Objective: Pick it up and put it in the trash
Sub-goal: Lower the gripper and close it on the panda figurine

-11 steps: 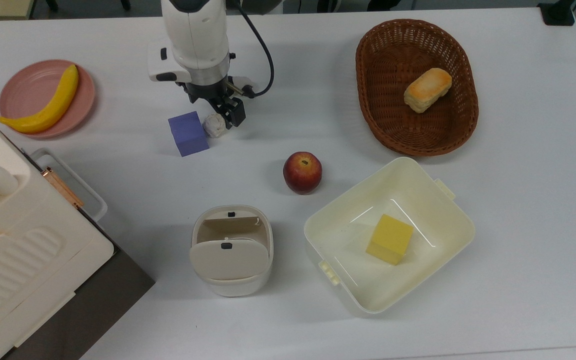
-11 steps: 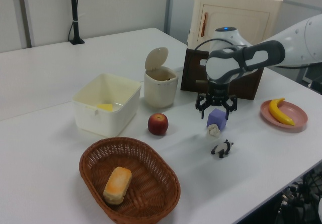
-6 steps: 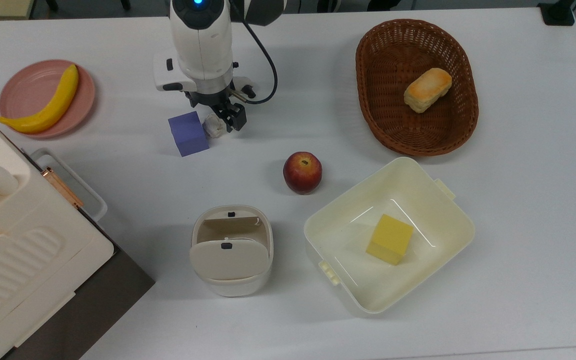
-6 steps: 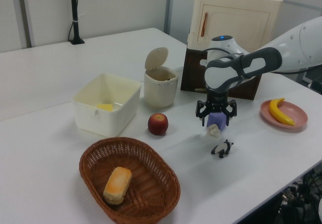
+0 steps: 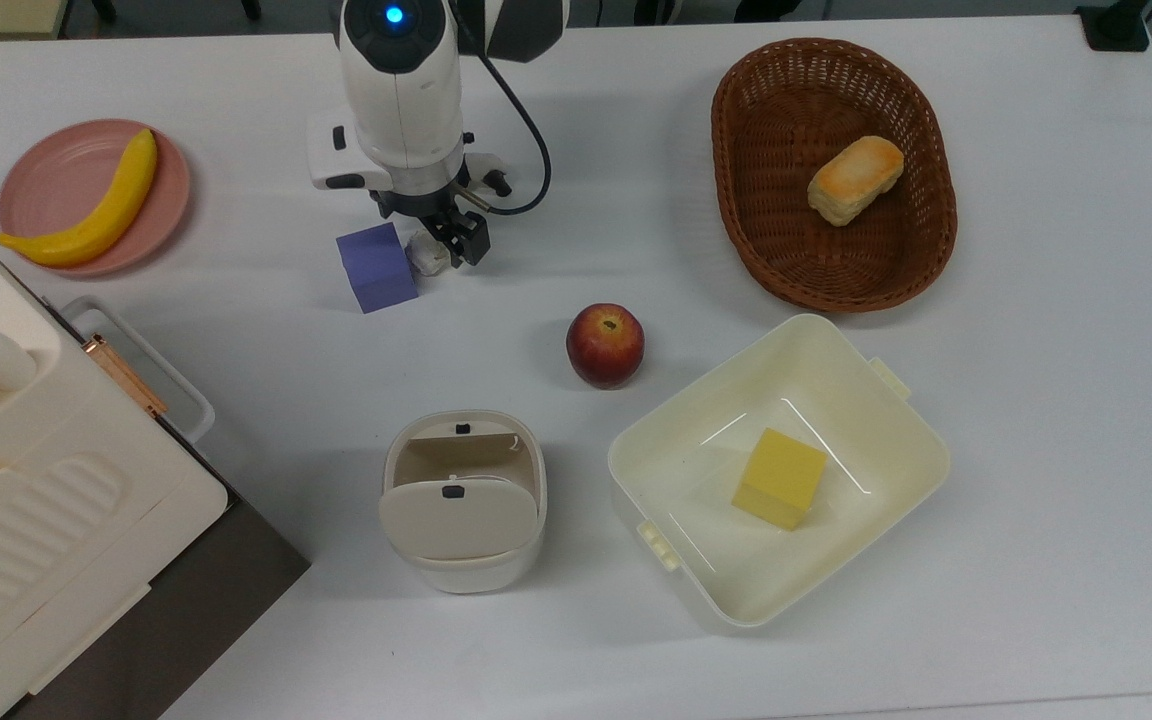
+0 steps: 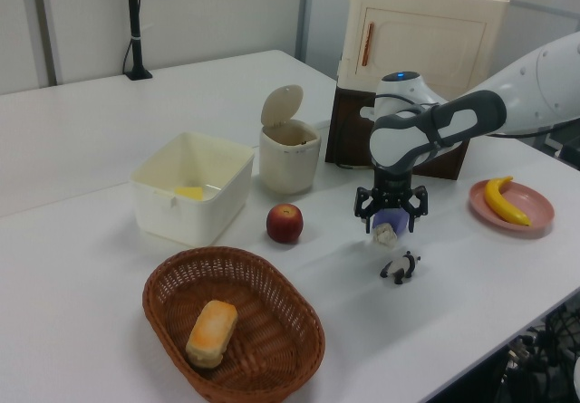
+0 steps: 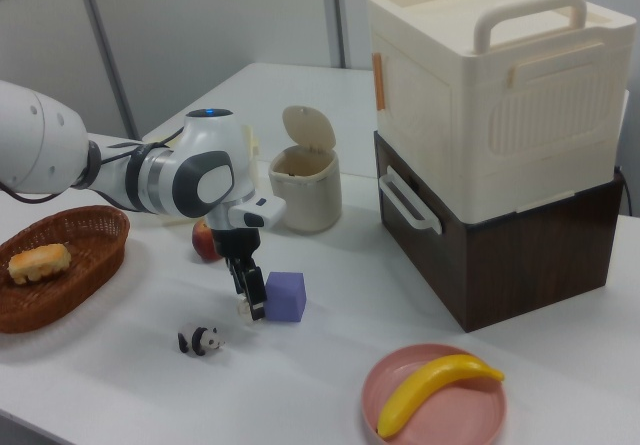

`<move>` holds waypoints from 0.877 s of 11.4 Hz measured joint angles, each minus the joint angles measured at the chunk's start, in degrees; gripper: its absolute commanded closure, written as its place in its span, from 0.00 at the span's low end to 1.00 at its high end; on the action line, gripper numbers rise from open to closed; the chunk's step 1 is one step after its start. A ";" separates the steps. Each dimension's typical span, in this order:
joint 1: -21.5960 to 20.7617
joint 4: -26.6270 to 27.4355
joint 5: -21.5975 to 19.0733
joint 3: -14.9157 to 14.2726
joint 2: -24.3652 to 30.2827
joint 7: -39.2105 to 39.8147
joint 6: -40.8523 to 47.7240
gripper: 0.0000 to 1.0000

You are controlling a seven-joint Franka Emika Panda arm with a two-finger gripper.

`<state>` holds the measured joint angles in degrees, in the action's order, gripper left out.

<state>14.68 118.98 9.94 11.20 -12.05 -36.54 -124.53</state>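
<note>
On the white table [image 5: 1036,400], the gripper [image 5: 433,243] stands low with its 2 fingers spread astride the paper ball [image 5: 426,254], just beside the purple cube [image 5: 376,267], apparently for a pinch before carrying it to the open-lidded trash bin [image 5: 463,500].

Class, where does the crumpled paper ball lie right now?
In the top view, the crumpled paper ball lies on the table just right of the purple cube, with the gripper down around it.

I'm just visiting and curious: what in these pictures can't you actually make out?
- Paper ball: top view, partly hidden under the gripper; whether it is gripped is unclear.
- Trash bin: left view, its inside is hidden by its wall.
- Panda figurine: right view, too small for detail.
</note>
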 measured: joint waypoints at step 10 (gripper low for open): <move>-0.06 -0.11 0.87 -0.01 -1.17 2.29 -2.06 1.00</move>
<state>14.63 118.87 10.82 11.19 -13.22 -34.25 -126.59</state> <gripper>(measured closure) 0.762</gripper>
